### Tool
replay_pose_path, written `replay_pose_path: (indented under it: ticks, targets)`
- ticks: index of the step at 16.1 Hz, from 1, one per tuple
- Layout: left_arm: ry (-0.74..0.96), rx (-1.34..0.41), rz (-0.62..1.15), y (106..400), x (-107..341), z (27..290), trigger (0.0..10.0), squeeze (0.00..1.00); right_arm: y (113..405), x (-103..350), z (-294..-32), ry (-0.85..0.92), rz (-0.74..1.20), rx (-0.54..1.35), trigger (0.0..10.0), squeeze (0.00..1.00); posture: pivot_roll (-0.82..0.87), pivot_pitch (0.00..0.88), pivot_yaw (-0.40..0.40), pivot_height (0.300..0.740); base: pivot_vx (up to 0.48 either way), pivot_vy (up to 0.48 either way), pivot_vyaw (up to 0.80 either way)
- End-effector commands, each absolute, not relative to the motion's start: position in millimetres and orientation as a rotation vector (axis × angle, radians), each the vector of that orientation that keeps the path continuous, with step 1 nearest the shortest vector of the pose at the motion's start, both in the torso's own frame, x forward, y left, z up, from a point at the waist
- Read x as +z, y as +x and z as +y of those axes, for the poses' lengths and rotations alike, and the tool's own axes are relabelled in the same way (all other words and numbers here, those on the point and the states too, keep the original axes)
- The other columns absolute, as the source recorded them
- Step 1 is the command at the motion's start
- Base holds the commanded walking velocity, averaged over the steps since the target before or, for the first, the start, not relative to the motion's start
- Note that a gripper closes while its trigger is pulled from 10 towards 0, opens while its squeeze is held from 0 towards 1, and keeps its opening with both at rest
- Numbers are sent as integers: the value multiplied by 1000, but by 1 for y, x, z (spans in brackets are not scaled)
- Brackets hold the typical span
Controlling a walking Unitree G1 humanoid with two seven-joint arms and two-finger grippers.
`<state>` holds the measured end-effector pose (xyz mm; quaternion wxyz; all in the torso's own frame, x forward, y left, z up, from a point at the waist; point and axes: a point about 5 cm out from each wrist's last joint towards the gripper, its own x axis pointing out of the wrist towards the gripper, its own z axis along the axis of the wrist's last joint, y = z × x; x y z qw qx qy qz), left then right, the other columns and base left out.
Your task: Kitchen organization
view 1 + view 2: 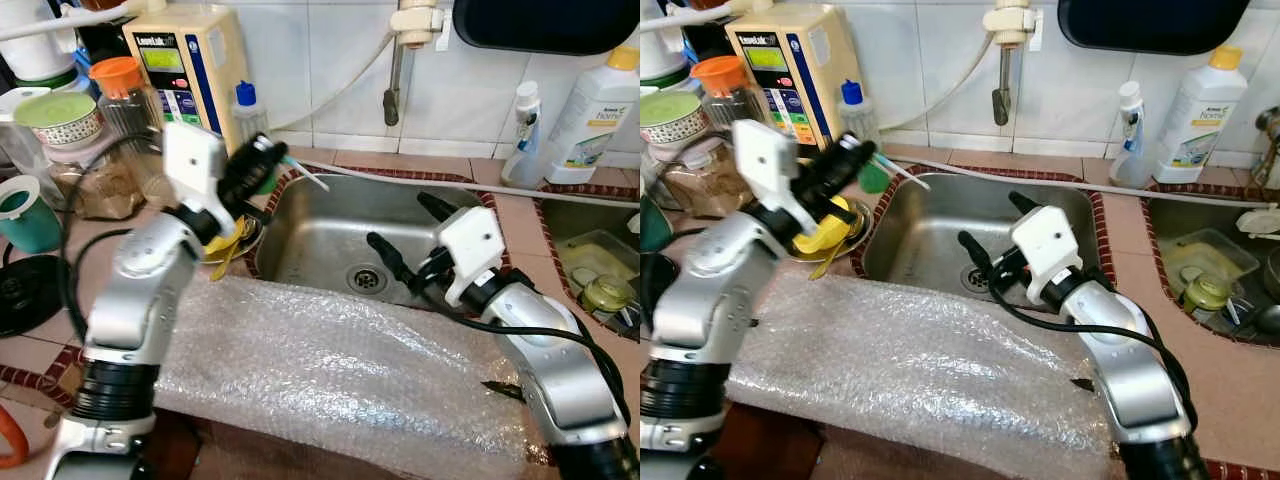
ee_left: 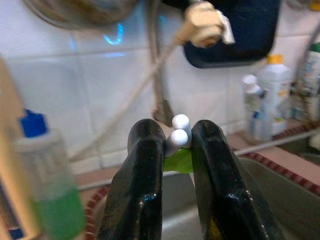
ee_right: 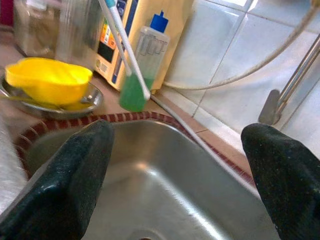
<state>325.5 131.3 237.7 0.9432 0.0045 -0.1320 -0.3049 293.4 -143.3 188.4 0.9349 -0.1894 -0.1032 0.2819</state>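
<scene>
Your left end effector (image 1: 268, 160) raised over the sink's far-left corner, pinching two white-handled toothbrushes (image 2: 177, 136), yellow bowl (image 1: 825, 232) on the desk just left of the steel sink (image 1: 330, 235), your right end effector (image 1: 408, 230) spread wide above the basin, holding nothing.

Head views: bright, even light, no hard shadows. Glare on the steel sink (image 1: 340, 240) wall and on the bubble wrap (image 1: 330, 365). Left gripper (image 1: 262, 160) slightly motion-blurred; rest sharp. Mild bending at pic edges. Left wrist view: fingers (image 2: 145, 165) sharp w/ specular highlights, background tiles and bottle (image 2: 50, 185) out of focus. Right wrist view: soft overall, near fingers (image 3: 65, 185) blurred, dark.
</scene>
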Motion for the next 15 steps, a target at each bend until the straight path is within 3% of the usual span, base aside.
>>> replay_pose_path:
  ticks: [1,9,10,11,15]
  targets:
    - [13,-701,-280,318,245,120,0,0,301,192,-142,-466,-248,600,10000,0,86,0,84,740,0,0,0]
    - [-48,-800,-230,299,233,86,0,0,331,188,-117,-495,-299,649,10000,0,111,0,56,740,0,0,0]
    - [-45,-816,-228,297,233,82,0,0,334,187,-113,-472,-308,655,2941,0,117,0,55,740,0,0,0]
    - [-38,-820,-228,296,233,81,0,0,336,186,-109,-459,-312,667,0,0,121,0,53,740,0,0,0]
    - [4,-798,-216,295,229,87,0,0,339,190,-111,-462,-328,662,0,0,131,0,55,740,0,0,0]
